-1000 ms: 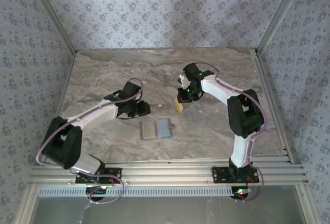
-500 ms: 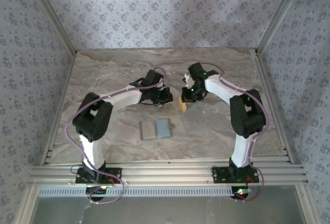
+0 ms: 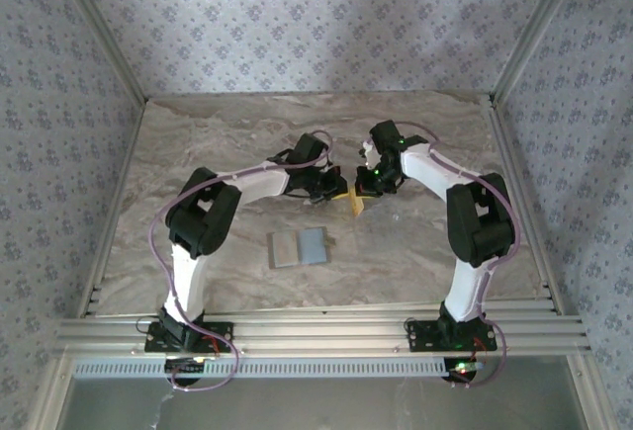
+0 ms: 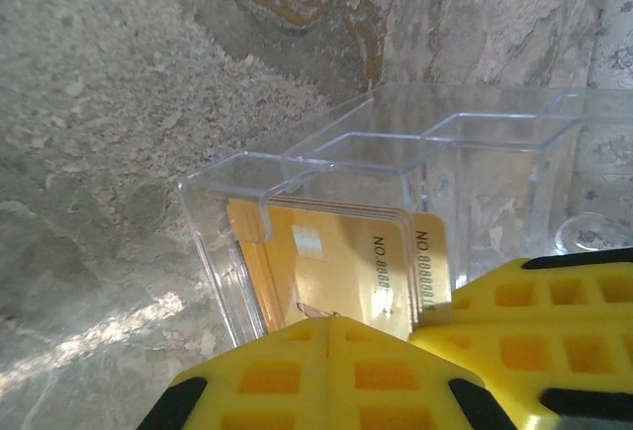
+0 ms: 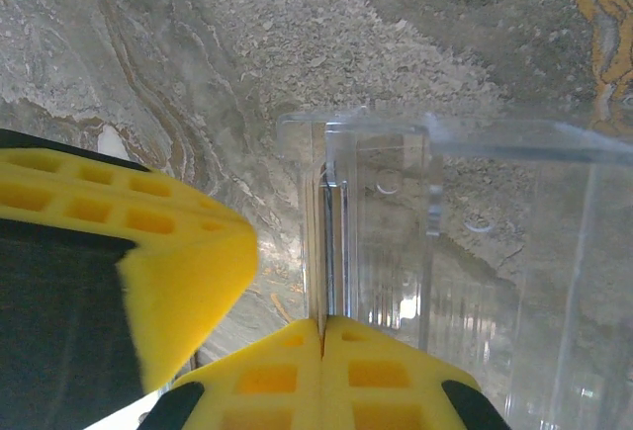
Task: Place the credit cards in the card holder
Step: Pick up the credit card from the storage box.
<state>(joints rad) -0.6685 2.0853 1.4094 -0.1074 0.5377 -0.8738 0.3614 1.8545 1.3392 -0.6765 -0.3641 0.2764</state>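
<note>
The credit cards (image 4: 336, 262) are a yellow-orange stack standing in a clear plastic box (image 4: 396, 153) with several compartments. From above, the cards (image 3: 353, 203) show as a small yellow patch where both arms meet. My right gripper (image 5: 323, 323) is shut on the thin side wall of the clear box (image 5: 475, 232), and its fingers (image 4: 534, 301) show beside the stack. My left gripper (image 4: 331, 323) is shut, its tips pressed together right in front of the cards' face, with nothing visibly between them. The card holder (image 3: 300, 248) lies open and flat, gray, nearer the arm bases.
The marble tabletop (image 3: 198, 153) spreads out to the left and behind the arms. Patterned walls enclose it on three sides, and a metal rail (image 3: 316, 331) runs along the near edge.
My left arm has swung right from beside the card holder to the clear box, and its jaws have closed. The right gripper has shifted slightly right, still holding the box.
</note>
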